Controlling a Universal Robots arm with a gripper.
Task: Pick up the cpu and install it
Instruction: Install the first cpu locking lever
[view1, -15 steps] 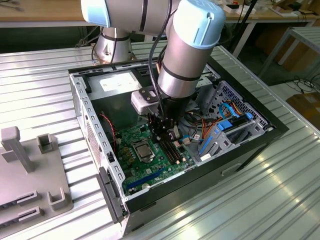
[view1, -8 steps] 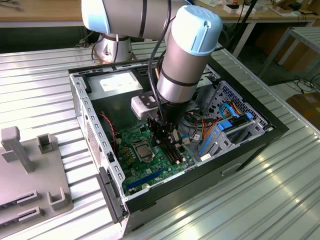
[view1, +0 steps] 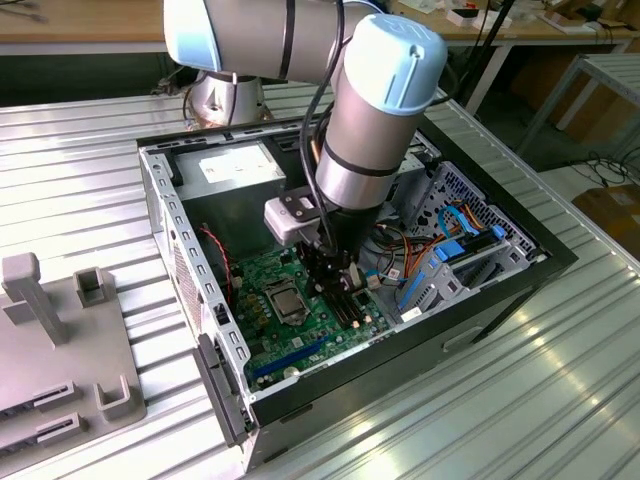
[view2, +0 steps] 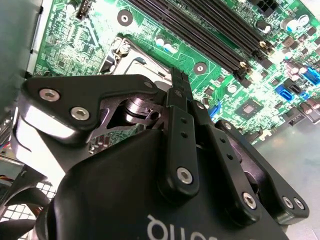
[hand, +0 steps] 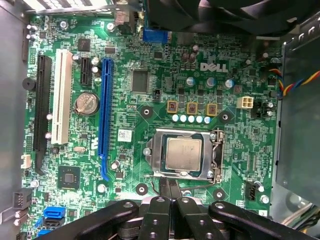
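Fingers (hand: 170, 192) pressed together and empty hover just beside the socket (hand: 186, 152) on the green motherboard (hand: 150, 90), where the cpu (hand: 183, 152) lies seated — a thin, light, stiff, likely fragile chip with a slippery metal face, best gripped by opposite edges.

cpu: one (hand: 183, 152), in its socket (hand: 188, 174)
green motherboard: one (hand: 150, 107)
computer case: one (view1: 215, 335)
long card slots: three (hand: 105, 115)
round coin battery: one (hand: 86, 103)
end effector: one (hand: 169, 192)
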